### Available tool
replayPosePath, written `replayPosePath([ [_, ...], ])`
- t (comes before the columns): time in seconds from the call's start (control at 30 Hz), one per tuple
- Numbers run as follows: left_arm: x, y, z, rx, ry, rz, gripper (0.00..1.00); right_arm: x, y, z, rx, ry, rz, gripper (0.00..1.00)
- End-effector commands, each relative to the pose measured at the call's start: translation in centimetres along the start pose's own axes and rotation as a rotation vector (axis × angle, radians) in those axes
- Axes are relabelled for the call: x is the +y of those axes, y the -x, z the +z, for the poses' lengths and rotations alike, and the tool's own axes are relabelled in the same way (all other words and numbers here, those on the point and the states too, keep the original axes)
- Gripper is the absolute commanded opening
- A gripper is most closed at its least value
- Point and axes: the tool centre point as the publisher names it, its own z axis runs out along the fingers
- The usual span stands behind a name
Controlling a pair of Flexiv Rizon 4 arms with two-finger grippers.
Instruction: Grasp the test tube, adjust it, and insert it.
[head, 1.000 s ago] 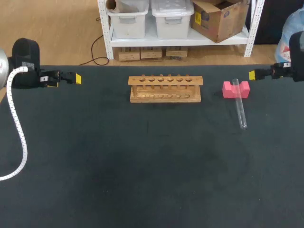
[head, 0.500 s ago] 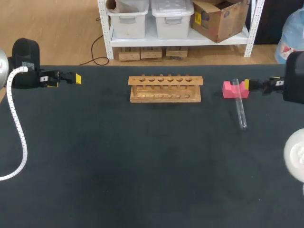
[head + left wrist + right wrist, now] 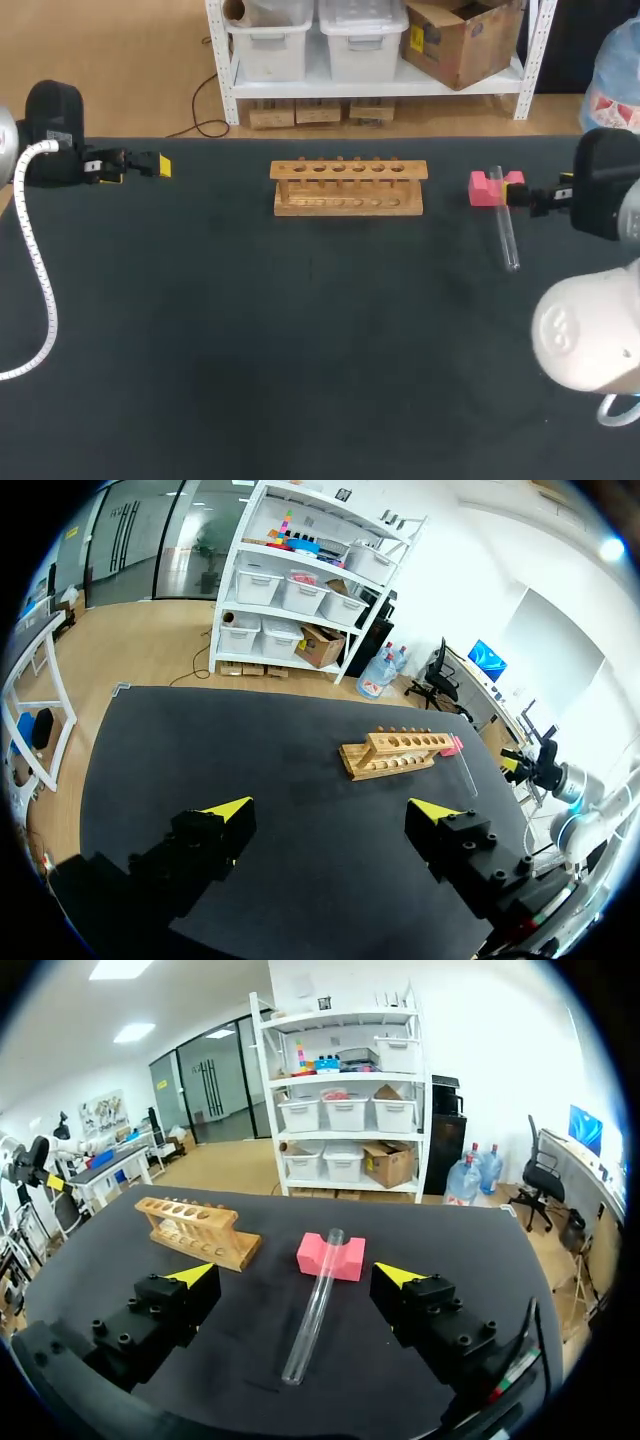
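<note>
While nothing has been grasped yet, the right gripper (image 3: pixel 297 1276) is lined up for the opening step: its yellow-tipped fingers stand wide apart with the test tube (image 3: pixel 313 1305) lying on the table ahead of and between them, neither finger touching the glass. The tube's open far end sits in the notch of the pink block (image 3: pixel 331 1256) and its rounded end rests on the black tabletop (image 3: pixel 300 330), so it lies at a slight tilt, pointing back toward the robot. By my read all three parts of the job remain: the grasp, the adjustment and the insertion. The wooden test tube rack (image 3: pixel 348 186) waits near the middle of the table's far side, well apart from the tube, and as far as I can see every hole in its row is empty. Over on the far left, the left gripper (image 3: pixel 332 808) hangs released, fingers spread, holding nothing, well away from the rack. The surface is a flat, dark, matte cover with no clutter near the tube, so there looks to be plenty of room on both sides of the glass for the fingers to close, and an open stretch between block and rack for the carry.
</note>
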Motion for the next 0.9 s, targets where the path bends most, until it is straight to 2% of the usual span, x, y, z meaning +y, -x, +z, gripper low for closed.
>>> replayPosePath([
  [0.03, 0.0, 0.0, 0.0, 0.001, 0.002, -0.001, 1.0, 0.7, -0.7, 0.8, -0.004, -0.265, -0.004, 1.0],
  [0.6, 0.0, 0.0, 0.0, 0.001, 0.002, -0.001, 1.0, 1.3, -4.1, 3.9, 0.03, -0.209, -0.014, 1.0],
  [0.9, 0.0, 0.0, 0.0, 0.001, 0.002, -0.001, 1.0, 1.4, -4.9, 4.7, 0.066, -0.176, -0.003, 1.0],
])
